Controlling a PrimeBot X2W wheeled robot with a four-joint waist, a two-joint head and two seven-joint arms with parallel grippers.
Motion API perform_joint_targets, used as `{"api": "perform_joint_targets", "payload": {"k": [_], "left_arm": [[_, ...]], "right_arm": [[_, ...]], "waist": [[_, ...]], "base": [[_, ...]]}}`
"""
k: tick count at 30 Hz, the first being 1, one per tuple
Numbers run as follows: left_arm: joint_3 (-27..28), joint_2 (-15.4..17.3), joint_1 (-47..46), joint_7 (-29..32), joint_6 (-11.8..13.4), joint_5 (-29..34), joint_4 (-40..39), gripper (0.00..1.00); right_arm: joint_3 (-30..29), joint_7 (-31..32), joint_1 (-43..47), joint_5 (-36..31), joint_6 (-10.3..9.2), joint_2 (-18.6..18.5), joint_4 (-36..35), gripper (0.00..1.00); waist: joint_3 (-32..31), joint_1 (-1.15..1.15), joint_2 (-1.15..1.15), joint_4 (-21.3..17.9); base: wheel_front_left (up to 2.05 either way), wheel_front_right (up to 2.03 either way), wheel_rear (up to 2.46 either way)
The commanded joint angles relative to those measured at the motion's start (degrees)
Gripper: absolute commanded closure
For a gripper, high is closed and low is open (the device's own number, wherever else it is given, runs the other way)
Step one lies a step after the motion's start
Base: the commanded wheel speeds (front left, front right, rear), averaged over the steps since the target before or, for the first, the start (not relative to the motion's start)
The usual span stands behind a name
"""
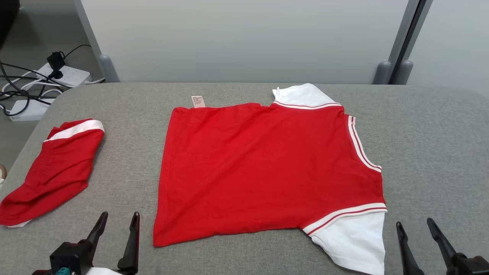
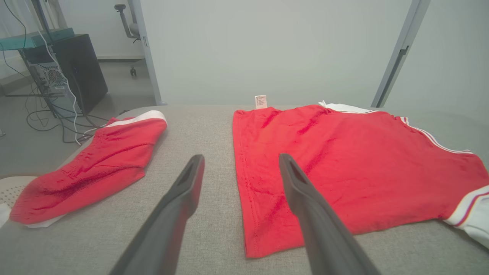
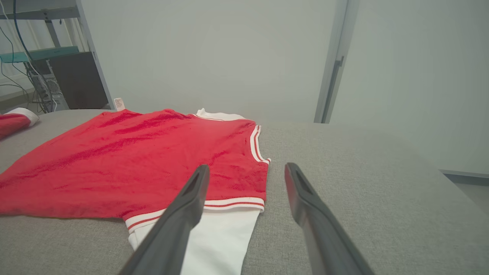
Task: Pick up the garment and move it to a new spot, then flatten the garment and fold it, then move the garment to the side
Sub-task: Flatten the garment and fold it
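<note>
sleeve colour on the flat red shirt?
White sleeve, joined by a white band with a red stripe; head view shows it best.

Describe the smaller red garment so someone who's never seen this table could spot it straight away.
On the grey table, a big red shirt with white sleeves lies spread flat in the middle. The smaller garment sits apart from it near the table's left edge. Unlike the flat shirt, it is a compact bundle, red with one white band at its far end.
</note>
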Motion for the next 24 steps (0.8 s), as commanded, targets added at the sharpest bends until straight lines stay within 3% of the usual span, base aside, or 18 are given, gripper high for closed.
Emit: {"api": "perform_joint_targets", "payload": {"k": [1, 9, 24], "left_arm": [[1.79, 1.32, -2.88, 0.14, 0.14, -0.37, -0.86, 0.00], [0.35, -0.96, -2.91, 0.75, -1.58, -2.35, 2.66, 0.00], [-2.46, -4.45, -8.69, 4.03, -9.32, -6.68, 15.40, 0.00]], "right_arm": [[1.64, -0.78, -1.63, 1.13, 0.08, -0.61, 0.30, 0.00], [2.46, -0.53, 0.16, 2.83, 0.08, 0.16, 4.77, 0.00], [6.01, 1.03, -2.28, 7.58, 0.08, 1.53, 13.22, 0.00]], "waist": [[0.40, 0.00, 0.00, -0.13], [3.50, 0.00, 0.00, -1.12], [10.06, 0.00, 0.00, -2.38]], "base": [[0.00, 0.00, 0.00], [0.00, 0.00, 0.00], [0.00, 0.00, 0.00]]}}
